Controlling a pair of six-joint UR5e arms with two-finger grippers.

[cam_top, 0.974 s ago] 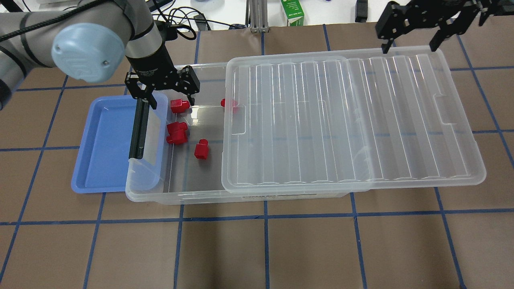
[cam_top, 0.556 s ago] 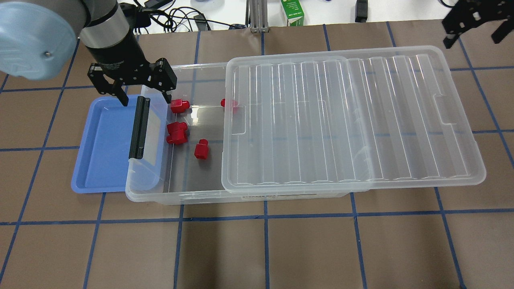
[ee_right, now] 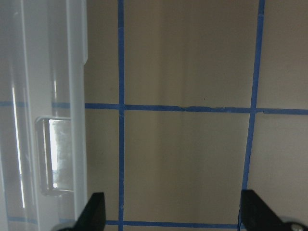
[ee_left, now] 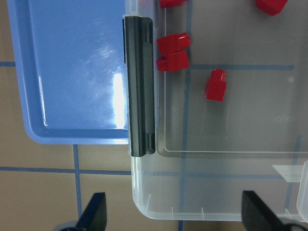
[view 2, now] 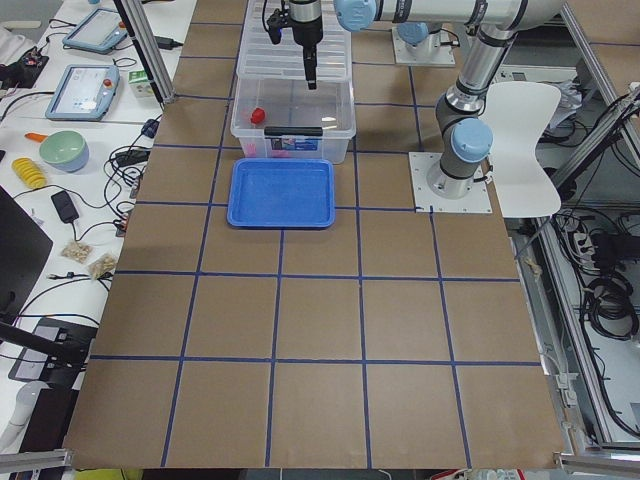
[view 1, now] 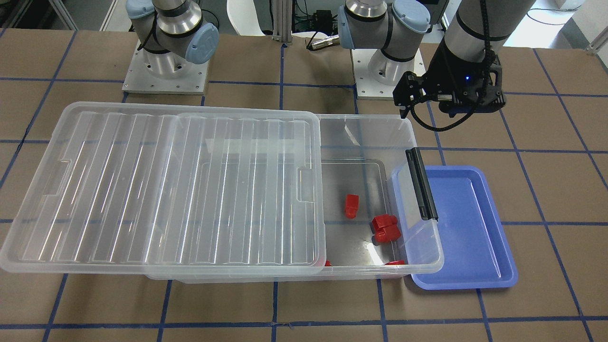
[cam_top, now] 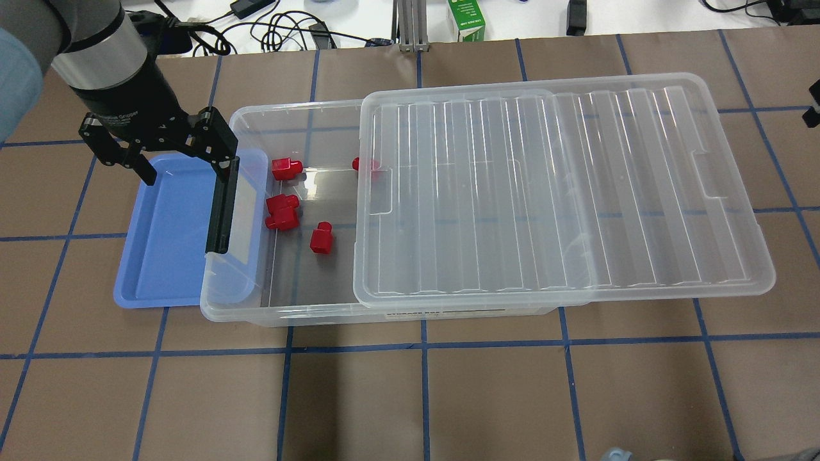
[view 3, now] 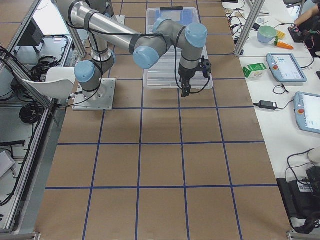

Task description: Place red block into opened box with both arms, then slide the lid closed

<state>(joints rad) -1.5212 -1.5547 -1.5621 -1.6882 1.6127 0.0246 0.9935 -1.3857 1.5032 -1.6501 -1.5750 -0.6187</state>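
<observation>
The clear box lies mid-table with several red pieces on its floor. The small red block lies alone near the lid's edge. The ribbed lid covers the box's right part and overhangs to the right. My left gripper hovers open and empty over the box's far left corner, by the black clip bar. My right gripper is open and empty over bare table just past the lid's right edge.
A blue tray lies under the box's left end. Two stacked red pieces sit near the clip end, another farther back, and one half under the lid. A green carton and cables line the back edge.
My left gripper has moved left, from above the red pieces to the box's corner over the tray. My right gripper has moved right, almost out of the overhead view. The blocks and lid have not moved.
</observation>
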